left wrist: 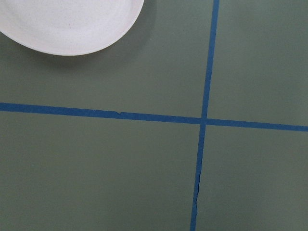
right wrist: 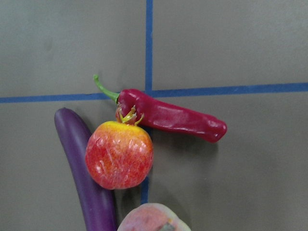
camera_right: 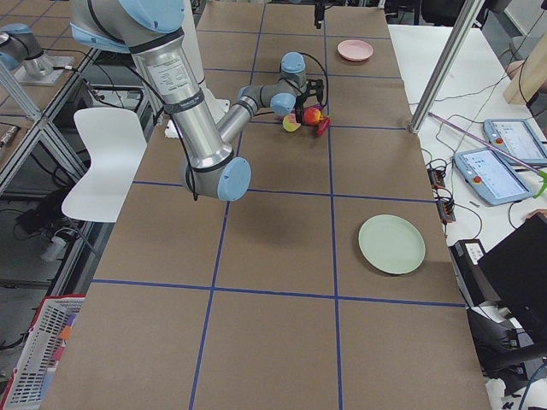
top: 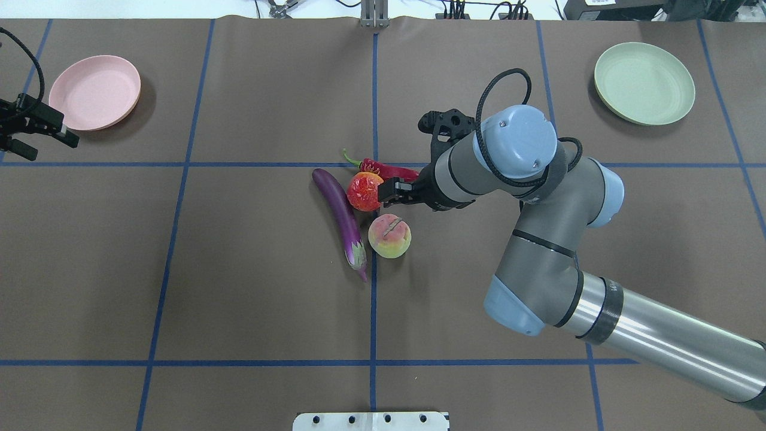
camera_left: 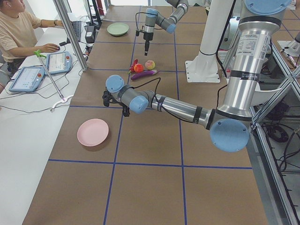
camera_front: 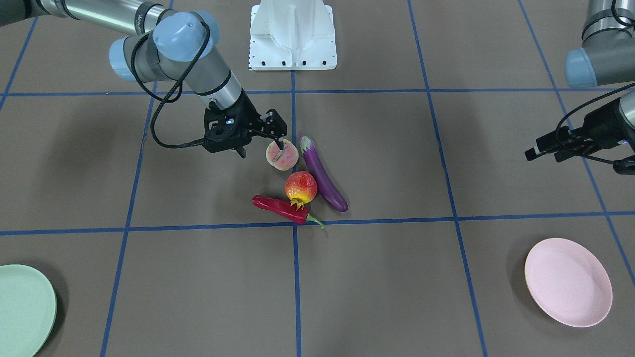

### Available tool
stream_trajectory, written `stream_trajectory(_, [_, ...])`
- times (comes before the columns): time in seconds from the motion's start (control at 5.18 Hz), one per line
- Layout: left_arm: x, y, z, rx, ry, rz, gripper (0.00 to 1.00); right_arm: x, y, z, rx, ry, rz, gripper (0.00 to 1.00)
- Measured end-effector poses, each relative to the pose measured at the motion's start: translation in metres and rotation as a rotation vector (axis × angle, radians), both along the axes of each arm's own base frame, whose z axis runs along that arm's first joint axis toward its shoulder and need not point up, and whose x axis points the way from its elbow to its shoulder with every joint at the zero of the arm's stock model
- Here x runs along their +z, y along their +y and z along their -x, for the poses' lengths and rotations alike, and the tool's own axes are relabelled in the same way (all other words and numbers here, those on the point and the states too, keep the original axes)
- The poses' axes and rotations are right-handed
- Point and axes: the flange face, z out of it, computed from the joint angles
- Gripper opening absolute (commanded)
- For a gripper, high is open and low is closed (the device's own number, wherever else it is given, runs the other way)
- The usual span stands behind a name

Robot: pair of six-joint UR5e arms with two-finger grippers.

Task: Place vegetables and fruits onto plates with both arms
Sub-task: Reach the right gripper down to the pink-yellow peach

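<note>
The right gripper (camera_front: 261, 148) has its fingers spread wide and empty, one fingertip (camera_front: 281, 144) over the peach (camera_front: 283, 157), mid-counter beside eggplant (camera_front: 325, 176), pomegranate (camera_front: 300, 187) and chili (camera_front: 280, 209). The left gripper (camera_front: 544, 155) has its fingers apart, empty, near the pink plate (top: 94, 93).

no legible text, no labels, brands, numbers or signs readable
</note>
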Motion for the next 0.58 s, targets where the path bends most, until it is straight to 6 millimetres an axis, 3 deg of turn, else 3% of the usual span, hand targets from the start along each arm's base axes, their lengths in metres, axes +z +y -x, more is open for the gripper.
stream_trajectory(0.58, [-0.002,0.001,0.000,0.003,0.006,0.001,1.00,0.005,0.015,0.028,-0.063,0.073,-0.239,0.99])
